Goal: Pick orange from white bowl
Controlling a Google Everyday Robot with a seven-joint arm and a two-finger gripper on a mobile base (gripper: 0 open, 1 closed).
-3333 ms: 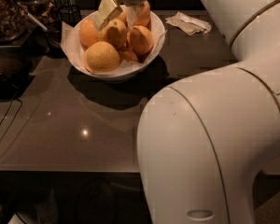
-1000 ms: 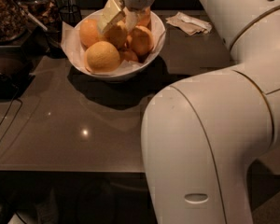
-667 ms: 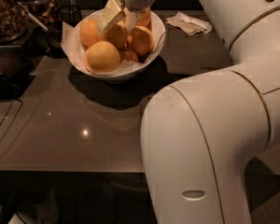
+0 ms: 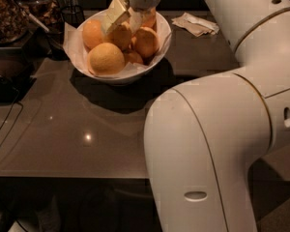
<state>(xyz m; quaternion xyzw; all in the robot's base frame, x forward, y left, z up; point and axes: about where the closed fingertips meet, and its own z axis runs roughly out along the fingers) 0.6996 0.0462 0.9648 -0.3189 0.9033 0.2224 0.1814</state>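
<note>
The white bowl (image 4: 152,57), lined with white paper, stands at the back of the dark table and holds several oranges. The largest-looking orange (image 4: 105,58) lies at the bowl's front left, and another orange (image 4: 146,41) is at the right. My gripper (image 4: 125,17) reaches down into the bowl from above. It is open, with its cream fingers (image 4: 114,12) straddling the top of a middle orange (image 4: 122,35). I cannot tell whether they touch it. My wrist hides the fruit at the back of the bowl.
My big white arm (image 4: 217,144) fills the right and front of the view. Crumpled paper (image 4: 195,23) lies behind the bowl to the right. Dark containers and a tray of brown food (image 4: 7,13) stand at the back left, and a cable (image 4: 5,124) runs along the left edge.
Since 3.3 s ago my gripper has shifted slightly right and down among the oranges. Over the last second my arm's elbow has shifted slightly, while the gripper has stayed almost still.
</note>
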